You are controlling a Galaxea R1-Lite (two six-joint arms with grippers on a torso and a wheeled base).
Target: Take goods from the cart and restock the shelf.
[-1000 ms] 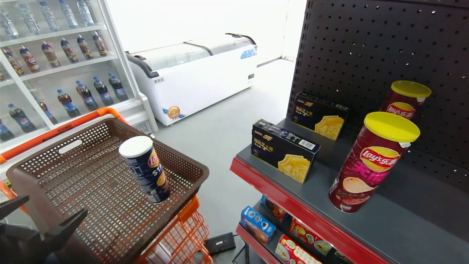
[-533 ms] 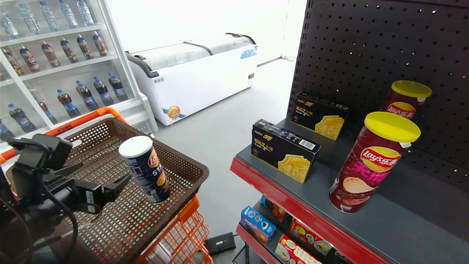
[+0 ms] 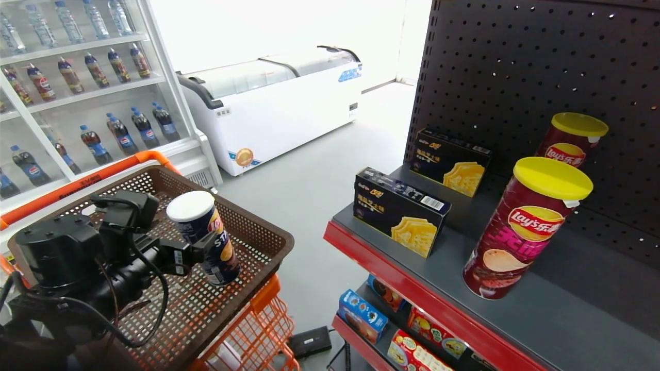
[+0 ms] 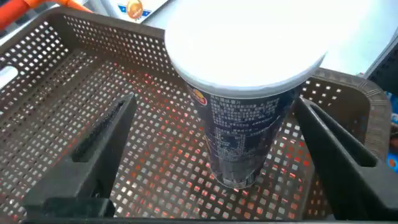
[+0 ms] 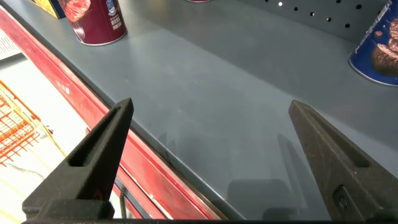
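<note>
A dark blue chips can (image 3: 203,237) with a white lid stands upright in the brown perforated basket (image 3: 258,232) on top of the orange cart (image 3: 255,330). My left gripper (image 3: 204,241) is open at the can's mid height. In the left wrist view the can (image 4: 242,130) stands between the two spread fingers (image 4: 93,149) of the left gripper (image 4: 214,102), with a gap on each side. My right gripper (image 5: 210,106) hangs open over bare grey shelf board (image 5: 236,81), holding nothing. The shelf (image 3: 541,309) carries two red chips cans (image 3: 526,226) and two dark cracker boxes (image 3: 399,211).
A red can (image 5: 96,22) and a blue can (image 5: 379,53) stand near my right gripper. The shelf has a red front edge (image 3: 412,293) and packaged goods on the level below (image 3: 363,314). A white chest freezer (image 3: 273,103) and a drinks cooler (image 3: 77,87) stand behind the cart.
My left arm has come in from the lower left across the basket, and its open fingers now flank the blue can. The can and the shelf goods have not moved.
</note>
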